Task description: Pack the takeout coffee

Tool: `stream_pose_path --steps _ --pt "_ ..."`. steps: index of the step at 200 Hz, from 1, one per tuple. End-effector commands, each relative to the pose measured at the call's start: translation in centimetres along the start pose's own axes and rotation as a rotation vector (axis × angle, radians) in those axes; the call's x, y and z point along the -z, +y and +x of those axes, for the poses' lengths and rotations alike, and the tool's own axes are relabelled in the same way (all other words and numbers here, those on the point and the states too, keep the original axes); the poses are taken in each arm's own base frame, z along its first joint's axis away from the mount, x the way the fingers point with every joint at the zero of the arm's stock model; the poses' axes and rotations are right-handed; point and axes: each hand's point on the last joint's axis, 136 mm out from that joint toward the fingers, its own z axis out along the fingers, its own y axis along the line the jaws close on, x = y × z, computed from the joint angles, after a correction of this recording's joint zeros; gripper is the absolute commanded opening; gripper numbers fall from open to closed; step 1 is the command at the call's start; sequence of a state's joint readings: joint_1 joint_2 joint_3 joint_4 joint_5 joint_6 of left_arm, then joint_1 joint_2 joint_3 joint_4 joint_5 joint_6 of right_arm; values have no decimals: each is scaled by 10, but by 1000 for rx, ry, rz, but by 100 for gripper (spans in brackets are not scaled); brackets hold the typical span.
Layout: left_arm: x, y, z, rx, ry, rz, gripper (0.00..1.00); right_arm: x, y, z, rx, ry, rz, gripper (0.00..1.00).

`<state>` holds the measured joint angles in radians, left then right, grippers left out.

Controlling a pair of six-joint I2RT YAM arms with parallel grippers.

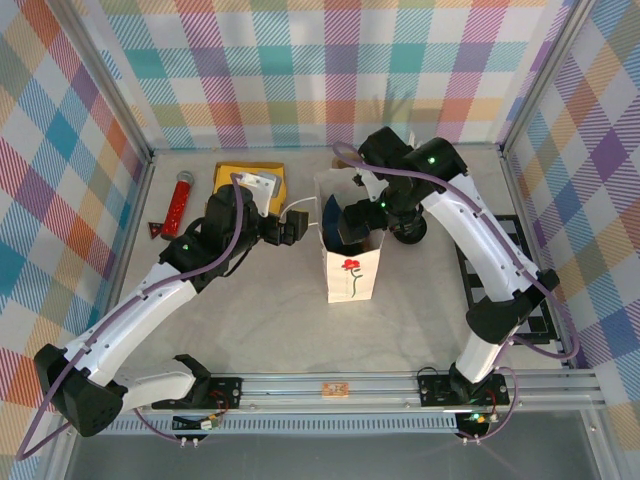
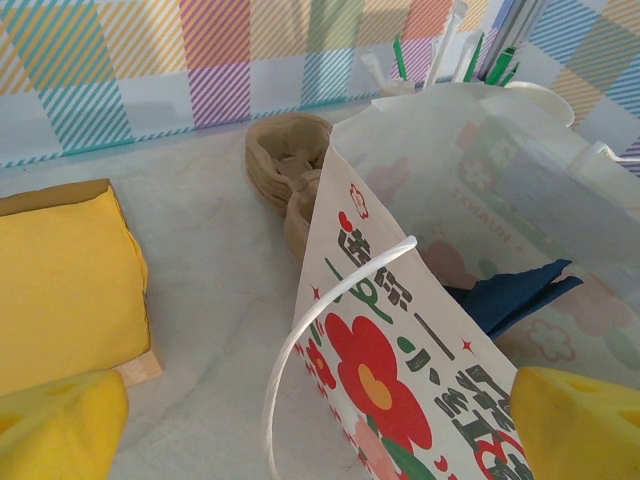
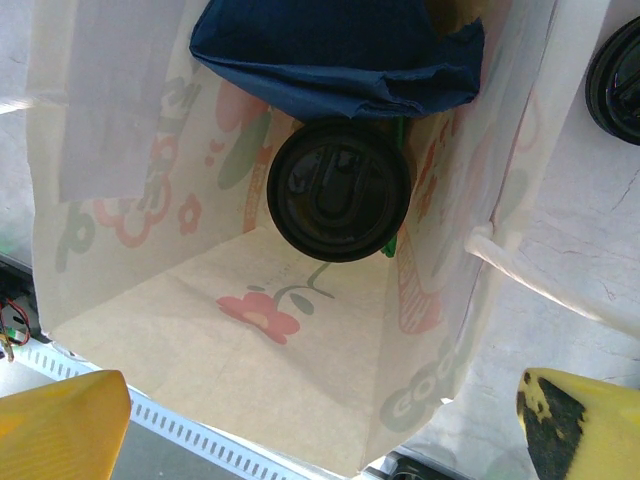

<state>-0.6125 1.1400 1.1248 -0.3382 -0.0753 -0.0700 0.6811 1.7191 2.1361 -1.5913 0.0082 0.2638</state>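
The takeout coffee (image 3: 338, 190) stands inside the white flowered paper bag (image 1: 352, 270), at its bottom; I see its round black lid from above and a sliver of green cup. A dark blue napkin (image 3: 340, 50) lies in the bag beside it. My right gripper (image 3: 320, 430) hangs open over the bag's mouth (image 1: 352, 222), with nothing between its yellow fingers (image 3: 65, 425). My left gripper (image 2: 320, 430) is open at the bag's left side (image 1: 293, 228). The bag's white handle loop (image 2: 300, 350) and printed wall (image 2: 400, 340) lie between its fingers.
A loose black lid (image 1: 410, 232) lies just right of the bag. A yellow pad (image 1: 248, 180) and a red tool (image 1: 180, 200) sit at the back left. Brown cup sleeves (image 2: 285, 165) lie behind the bag. A black-and-white checkerboard lies by the right wall.
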Motion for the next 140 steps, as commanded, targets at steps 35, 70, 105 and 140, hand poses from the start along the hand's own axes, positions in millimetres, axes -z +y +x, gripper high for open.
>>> stream_pose_path --steps 35,70,105,140 --pt "11 2 -17 -4 -61 -6 97 41 5 -3 7 -156 -40 99" --pt "23 11 -18 -2 -101 -46 97 70 -4 -12 18 -368 -25 99" --pt "41 27 -10 11 -135 -115 97 94 -31 -11 27 -652 61 99" --pt "61 46 3 47 -177 -199 96 104 -67 1 19 -850 183 99"
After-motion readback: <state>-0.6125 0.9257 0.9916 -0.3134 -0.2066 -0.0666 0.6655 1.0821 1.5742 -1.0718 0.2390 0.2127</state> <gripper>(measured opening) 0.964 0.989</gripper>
